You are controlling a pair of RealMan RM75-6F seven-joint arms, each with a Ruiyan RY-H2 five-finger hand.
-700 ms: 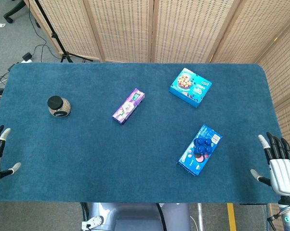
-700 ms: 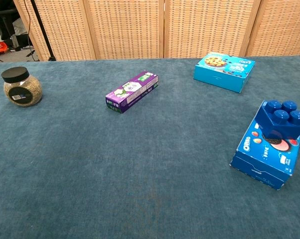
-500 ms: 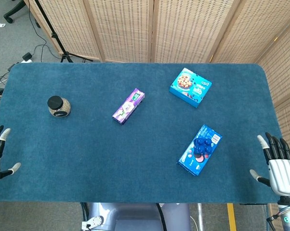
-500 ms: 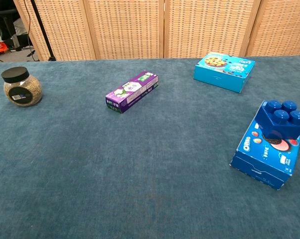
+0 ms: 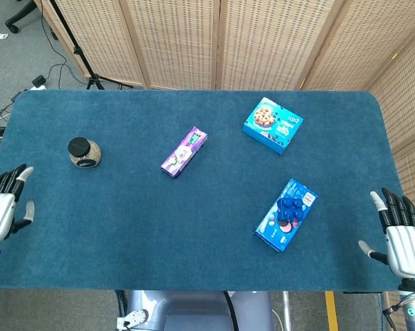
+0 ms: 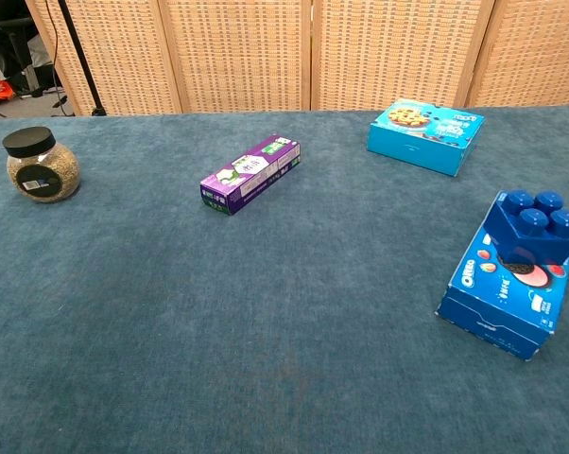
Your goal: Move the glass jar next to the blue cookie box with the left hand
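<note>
Blue felt covers the whole table (image 5: 125, 234), and nearest the robot there's nothing but that bare fabric with a hand at each side. The left hand (image 5: 2, 207) is moving just at the left edge, fingers spread and holding nothing, pointed roughly up toward the jar. The right hand (image 5: 404, 245) is over at the right edge, also spread wide and empty; my guess is it's just staying out of the way, since the job belongs to the left one.

Next out, right of centre, is a dark blue sandwich-cookie box (image 6: 507, 284) lying flat with a chunky blue toy brick (image 6: 530, 227) sitting on top of it. Middle distance: a purple carton (image 6: 250, 173) lying on its side at an angle.

The glass jar (image 6: 39, 167), black lid on, stands upright far out on the left, well apart from everything else and untouched. It looks filled with something grainy, can't tell what. Being that far left probably explains why the left hand gets the job.

Furthest back on the right is the lighter blue cookie box (image 6: 424, 134), flat on the felt. That one seems the likelier target to me, though the brick-topped box is blue too. Either way, nothing's been picked up yet, and the jar has a long diagonal trip ahead.
</note>
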